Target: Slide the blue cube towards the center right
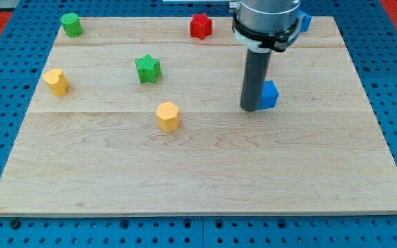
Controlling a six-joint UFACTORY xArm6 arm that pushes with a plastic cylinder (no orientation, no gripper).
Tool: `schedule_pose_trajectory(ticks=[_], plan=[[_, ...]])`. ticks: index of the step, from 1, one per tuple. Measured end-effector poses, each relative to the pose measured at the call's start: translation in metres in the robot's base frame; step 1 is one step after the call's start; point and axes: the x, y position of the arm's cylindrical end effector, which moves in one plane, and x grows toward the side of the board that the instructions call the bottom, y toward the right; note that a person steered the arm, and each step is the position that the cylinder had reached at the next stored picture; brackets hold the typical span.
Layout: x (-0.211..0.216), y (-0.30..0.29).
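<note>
while my tip rests on the counter, the blue cube sits just to the view's right of it, touching or nearly so, with the rod covering the cube's left part; that is the relation that matters, since the center right lies further toward the view's right, and i judge a push in that direction would carry the cube where the task wants it; there are no jaws here, only a straight dark rod that holds nothing and merely presses sideways on things; the cube lies a little right of the board's middle and slightly toward the view's top, so it has some way to travel before it reaches the right-hand edge region; it looks small, solid blue, with a lighter top face and a darker side face, apparently turned so that a corner faces the view's right, though i cannot tell its exact angle; because the contact seems to be on the cube's left side, i judge it could rotate off the tip if the push is not centred; a second blue block peeks out behind the arm at the view's top; a red star stands well apart.
</note>
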Motion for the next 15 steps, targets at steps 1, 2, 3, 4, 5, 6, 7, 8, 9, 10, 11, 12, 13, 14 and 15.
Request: schedule_pose_trajectory(ticks=[1, 2, 3, 4, 5, 6, 7, 8, 9, 10, 11, 12, 13, 14, 15], plan=[[-0.003, 0.019], [-0.005, 0.018], [-0.007, 0.017], [-0.016, 0.017], [-0.020, 0.017], [-0.020, 0.016], [-0.023, 0.007], [-0.025, 0.004], [-0.027, 0.005], [-0.038, 0.005], [-0.043, 0.007], [-0.043, 0.022], [-0.043, 0.036], [-0.043, 0.045], [-0.043, 0.056]])
